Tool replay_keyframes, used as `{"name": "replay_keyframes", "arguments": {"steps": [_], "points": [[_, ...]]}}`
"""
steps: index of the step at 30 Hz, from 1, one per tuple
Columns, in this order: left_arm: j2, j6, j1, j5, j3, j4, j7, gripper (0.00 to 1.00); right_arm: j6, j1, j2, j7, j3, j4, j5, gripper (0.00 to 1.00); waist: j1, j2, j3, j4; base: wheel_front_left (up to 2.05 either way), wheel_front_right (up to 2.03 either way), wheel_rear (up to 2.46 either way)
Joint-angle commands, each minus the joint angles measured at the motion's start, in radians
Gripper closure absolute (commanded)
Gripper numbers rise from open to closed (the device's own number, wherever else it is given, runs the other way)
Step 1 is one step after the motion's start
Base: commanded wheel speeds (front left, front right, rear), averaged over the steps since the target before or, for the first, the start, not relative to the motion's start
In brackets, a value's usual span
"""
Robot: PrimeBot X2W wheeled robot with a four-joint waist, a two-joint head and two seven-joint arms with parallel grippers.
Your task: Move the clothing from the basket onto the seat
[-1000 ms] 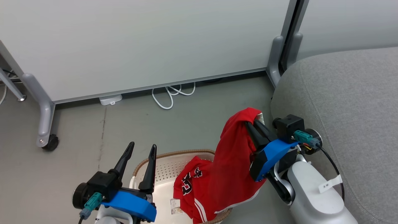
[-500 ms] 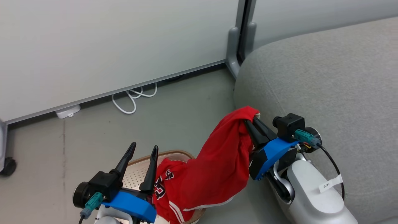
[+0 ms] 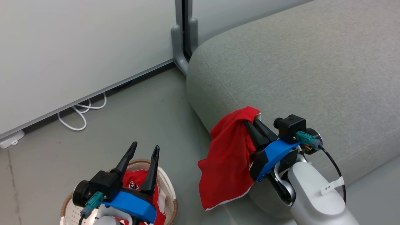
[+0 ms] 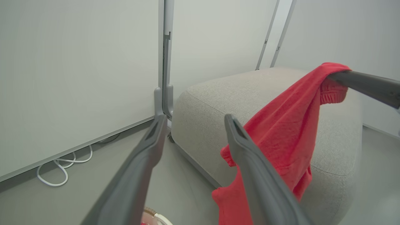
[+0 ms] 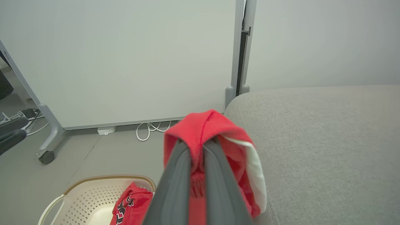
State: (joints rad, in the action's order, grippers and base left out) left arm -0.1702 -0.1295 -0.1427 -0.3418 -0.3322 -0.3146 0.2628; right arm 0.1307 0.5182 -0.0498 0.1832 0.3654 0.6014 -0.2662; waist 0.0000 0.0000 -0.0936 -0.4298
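Observation:
My right gripper (image 3: 250, 120) is shut on a red garment (image 3: 228, 159) that hangs free beside the front edge of the grey seat (image 3: 297, 68). The right wrist view shows that garment (image 5: 203, 131) bunched over the fingertips, with white trim, next to the seat (image 5: 328, 140). Another red garment with lettering (image 5: 129, 206) lies in the cream basket (image 5: 90, 193), seen partly at the bottom left of the head view as the basket (image 3: 170, 200). My left gripper (image 3: 145, 147) stands open above the basket, holding nothing. The left wrist view shows the hanging garment (image 4: 281, 131).
A white partition wall (image 3: 78, 47) with a grey post (image 3: 181, 47) stands behind the seat's corner. White cable (image 3: 81, 112) loops on the grey floor at its base. A castor foot (image 5: 47, 156) of the partition stands at the left in the right wrist view.
The head view has swung right, so the seat takes up more of it and the basket has slid to the bottom left. The held garment has come fully out of the basket.

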Motion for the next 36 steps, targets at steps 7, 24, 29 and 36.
{"name": "replay_keyframes", "arguments": {"steps": [7,24,29,36], "points": [[-0.013,-0.001,-0.016,-0.003,-0.003,-0.001,0.003,0.00,0.000,-0.017,-0.001,0.011,0.008,-0.006,-0.010,1.00,0.0000,0.0000,-0.019,-0.089,0.00,0.00,0.00],[-0.027,-0.001,-0.044,-0.007,-0.016,-0.008,0.003,0.00,0.000,0.000,-0.001,0.019,-0.006,-0.004,-0.025,1.00,0.0000,0.0000,-0.053,-0.103,0.00,0.00,0.00],[-0.035,-0.001,-0.052,0.000,-0.019,0.001,0.003,0.00,0.000,0.056,-0.001,0.023,-0.038,-0.009,-0.039,1.00,0.0000,0.0000,-0.084,-0.090,0.00,0.00,0.00],[-0.073,-0.001,-0.105,0.020,-0.028,0.021,0.003,0.00,0.000,0.237,-0.002,0.024,-0.214,-0.016,-0.005,1.00,0.0000,0.0000,-0.207,-0.063,0.00,0.00,0.00]]}}
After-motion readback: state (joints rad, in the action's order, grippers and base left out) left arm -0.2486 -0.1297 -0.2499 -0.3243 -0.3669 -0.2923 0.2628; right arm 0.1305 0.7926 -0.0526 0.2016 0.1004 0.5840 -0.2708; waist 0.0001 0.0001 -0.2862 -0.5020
